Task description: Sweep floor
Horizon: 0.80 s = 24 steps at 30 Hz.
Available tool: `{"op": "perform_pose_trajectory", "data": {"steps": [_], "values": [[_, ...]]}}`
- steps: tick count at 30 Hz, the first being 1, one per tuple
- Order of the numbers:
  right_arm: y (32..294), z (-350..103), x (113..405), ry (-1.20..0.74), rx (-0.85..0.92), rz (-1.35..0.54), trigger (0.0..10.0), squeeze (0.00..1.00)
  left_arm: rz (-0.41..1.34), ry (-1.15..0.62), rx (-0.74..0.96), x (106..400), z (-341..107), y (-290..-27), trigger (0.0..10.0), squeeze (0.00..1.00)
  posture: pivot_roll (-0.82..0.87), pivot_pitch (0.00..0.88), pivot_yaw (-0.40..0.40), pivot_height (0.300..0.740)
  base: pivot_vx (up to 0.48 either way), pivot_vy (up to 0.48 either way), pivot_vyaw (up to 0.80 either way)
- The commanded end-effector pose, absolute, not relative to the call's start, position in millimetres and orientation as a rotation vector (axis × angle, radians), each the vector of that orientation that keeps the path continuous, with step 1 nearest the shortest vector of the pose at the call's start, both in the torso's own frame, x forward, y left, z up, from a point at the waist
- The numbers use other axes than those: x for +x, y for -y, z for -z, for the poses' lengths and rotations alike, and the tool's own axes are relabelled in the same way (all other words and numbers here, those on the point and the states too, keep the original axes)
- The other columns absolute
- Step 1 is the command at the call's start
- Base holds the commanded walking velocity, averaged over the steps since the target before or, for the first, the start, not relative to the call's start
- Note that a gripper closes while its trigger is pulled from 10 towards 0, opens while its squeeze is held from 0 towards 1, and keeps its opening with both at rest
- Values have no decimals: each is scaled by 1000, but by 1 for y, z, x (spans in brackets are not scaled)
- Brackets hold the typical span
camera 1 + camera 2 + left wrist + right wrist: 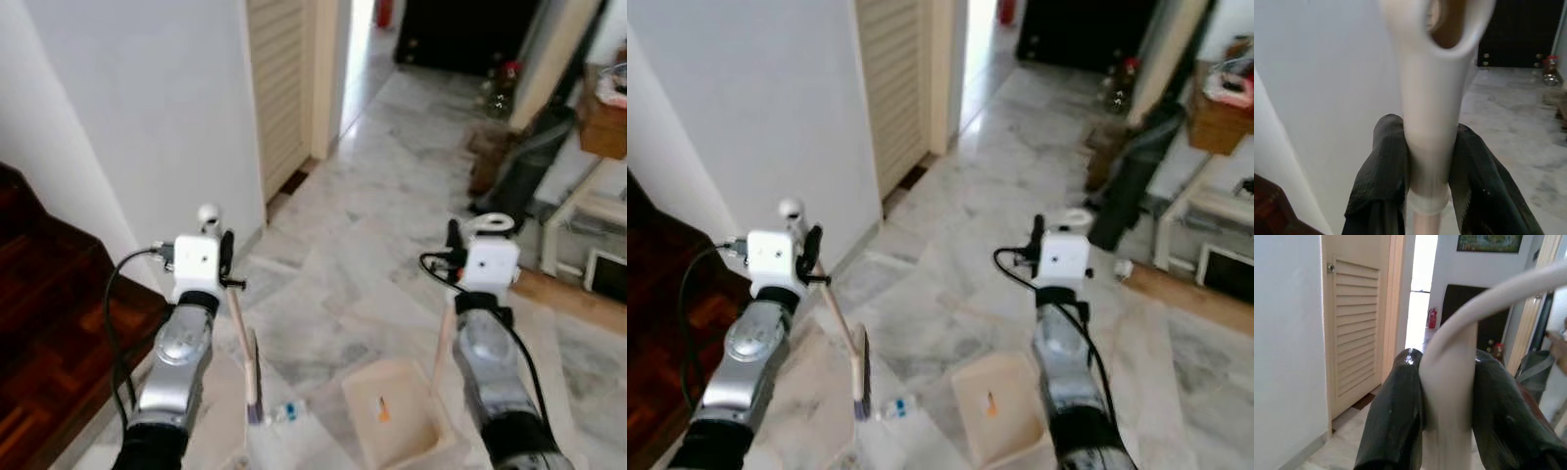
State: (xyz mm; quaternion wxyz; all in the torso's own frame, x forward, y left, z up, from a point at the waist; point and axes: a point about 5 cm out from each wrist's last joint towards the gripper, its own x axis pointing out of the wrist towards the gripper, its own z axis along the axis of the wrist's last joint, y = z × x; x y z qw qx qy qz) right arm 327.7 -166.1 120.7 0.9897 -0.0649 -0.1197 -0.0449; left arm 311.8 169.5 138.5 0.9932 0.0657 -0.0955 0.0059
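My left gripper is shut on the pale handle of a small broom, whose dark bristle head hangs just above the marble floor. In the left wrist view both black fingers clamp the white handle. My right gripper is shut on the upright handle of a cream dustpan, whose tray rests on the floor with a small orange scrap in it. The right wrist view shows the fingers around that handle. A small blue-and-white piece of litter lies beside the broom head.
A white wall and a louvred door stand on the left, with dark wooden stairs beside my left arm. A bin bag, a white table and clutter sit at the right. A hallway opens ahead.
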Motion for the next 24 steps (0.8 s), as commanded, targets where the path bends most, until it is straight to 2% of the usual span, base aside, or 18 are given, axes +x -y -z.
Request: {"op": "perform_pose_trajectory", "data": {"steps": [1, 12, 24], "values": [[174, -131, 328, 287, -95, 126, 10000, 0, 4, 241, 139, 313, -149, -164, 10000, 0, 73, 5, 3, 740, 334, 0, 0], [173, -130, 329, 278, -92, 127, 10000, 0, 11, 242, 142, 313, -150, -164, 10000, 0, 76, 17, 3, 740, 324, 0, 0], [178, -117, 329, 223, -106, 177, 10000, 0, 83, 247, 126, 315, -151, -156, 10000, 0, 73, 41, 1, 740, 0, 0, 0]]}}
